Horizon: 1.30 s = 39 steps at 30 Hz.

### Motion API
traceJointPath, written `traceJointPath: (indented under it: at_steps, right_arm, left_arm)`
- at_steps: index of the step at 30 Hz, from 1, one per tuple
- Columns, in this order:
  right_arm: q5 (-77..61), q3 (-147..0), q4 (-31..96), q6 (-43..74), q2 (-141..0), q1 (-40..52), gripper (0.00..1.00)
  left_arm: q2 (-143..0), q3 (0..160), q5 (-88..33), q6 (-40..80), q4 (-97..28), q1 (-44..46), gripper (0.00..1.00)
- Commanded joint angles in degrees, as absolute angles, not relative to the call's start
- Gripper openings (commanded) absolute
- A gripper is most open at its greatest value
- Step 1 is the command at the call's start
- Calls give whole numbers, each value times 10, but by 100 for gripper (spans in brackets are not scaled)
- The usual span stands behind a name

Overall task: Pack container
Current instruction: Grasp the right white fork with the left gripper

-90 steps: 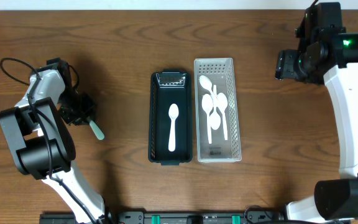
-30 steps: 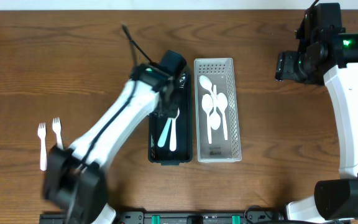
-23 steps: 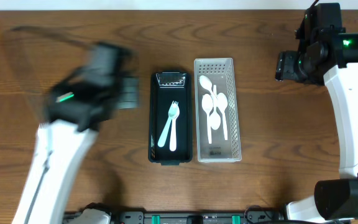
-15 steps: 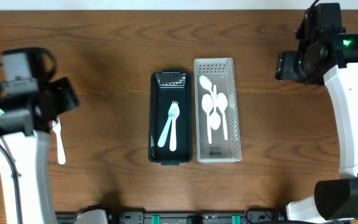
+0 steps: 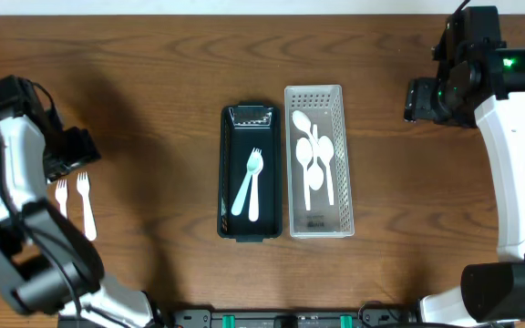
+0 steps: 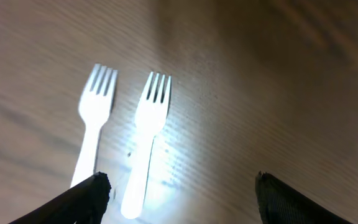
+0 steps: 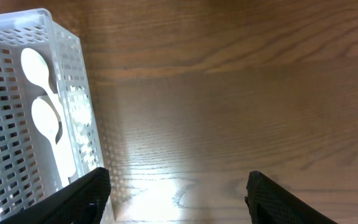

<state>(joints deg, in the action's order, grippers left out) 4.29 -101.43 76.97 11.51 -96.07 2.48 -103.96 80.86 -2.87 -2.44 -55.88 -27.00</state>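
We see fork (image 5: pixel 244 189), spoon (image 5: pixel 253 206) in black tray (image 5: pixel 225 137), spoons (image 5: pixel 313 159) in white basket (image 5: pixel 289 137); two forks (image 6: pixel 148 143) on worktop (image 5: pixel 153 91) unpacked, below left end effector (image 6: pixel 179 193), apart, empty; right end effector (image 7: pixel 176 193) apart

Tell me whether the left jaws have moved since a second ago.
Yes. The left jaws were over the black bin; now they hang well to its left, open above the two forks.
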Motion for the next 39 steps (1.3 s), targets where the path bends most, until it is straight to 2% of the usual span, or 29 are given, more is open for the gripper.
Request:
traceJointPath:
  at_steps: [1, 13, 39]
  right_arm:
    - [40, -1011, 773, 111, -959, 26, 74]
    - [41, -1011, 775, 117, -959, 26, 74]
    - [40, -1011, 777, 122, -959, 26, 74]
  left_arm:
    - [-1074, 804, -39, -54, -551, -277, 78]
    - [-1137, 804, -39, -56, -506, -309, 78]
    - [-1204, 804, -39, -55, -488, -310, 78]
